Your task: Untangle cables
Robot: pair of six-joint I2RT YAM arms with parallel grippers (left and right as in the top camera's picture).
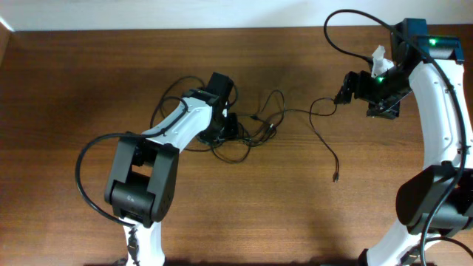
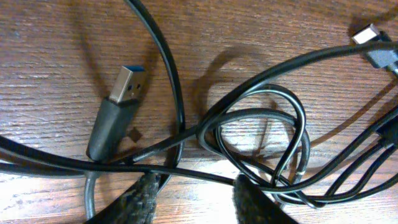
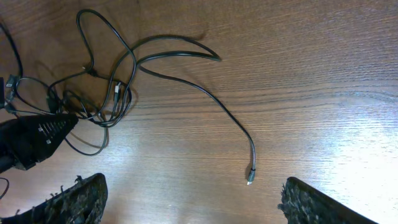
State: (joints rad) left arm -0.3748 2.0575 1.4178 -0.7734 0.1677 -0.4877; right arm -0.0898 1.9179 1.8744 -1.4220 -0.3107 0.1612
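Note:
The cables (image 1: 247, 129) lie as a loose black tangle mid-table, and one strand trails right to a small plug (image 1: 335, 177). My left gripper (image 1: 225, 125) is down on the tangle's left part. In the left wrist view its jaws (image 2: 196, 183) are partly narrowed with bare wood between them; a thin cable (image 2: 186, 171) crosses at the fingertips (image 2: 143, 199) and nothing is visibly clamped. A USB plug (image 2: 127, 84) lies just ahead. My right gripper (image 1: 346, 90) hangs open off the tangle's right side. Its view shows the tangle (image 3: 102, 99) and the free plug (image 3: 250, 180) between its wide jaws (image 3: 193, 186).
A second plug (image 2: 373, 40) lies at the far right of the left wrist view. Thick arm cables loop beside the left base (image 1: 85, 170) and above the right arm (image 1: 340, 29). The table's back edge meets a pale wall (image 1: 222, 15).

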